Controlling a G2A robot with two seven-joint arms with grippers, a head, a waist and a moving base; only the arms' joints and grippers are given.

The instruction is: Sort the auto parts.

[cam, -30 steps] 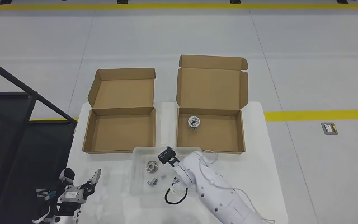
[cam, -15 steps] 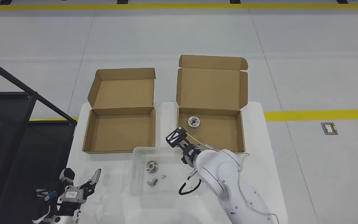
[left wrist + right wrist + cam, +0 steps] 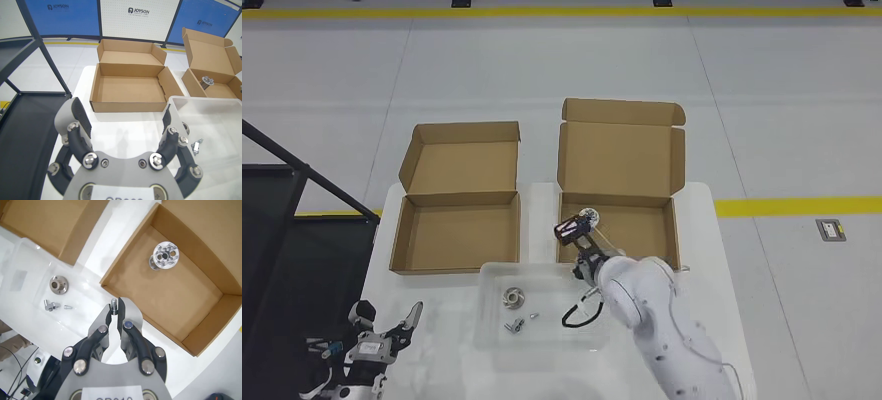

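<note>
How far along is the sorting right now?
Done: one flanged wheel lies in the right box. In hand: the right gripper is shut on a bolt by that box's corner. Remaining: hub, bracket and small pin in the tray.

Bare floor in the right box point(image 3: 170, 291); flanged disc point(image 3: 165, 255) near its back corner

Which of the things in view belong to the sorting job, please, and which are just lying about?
Job: bolt in the right pincer; hub, bracket and small screw in the clear tray; patterned disc in one cardboard box; the empty box.
Lying about: black rack beside the table; pegboard panels behind.
</note>
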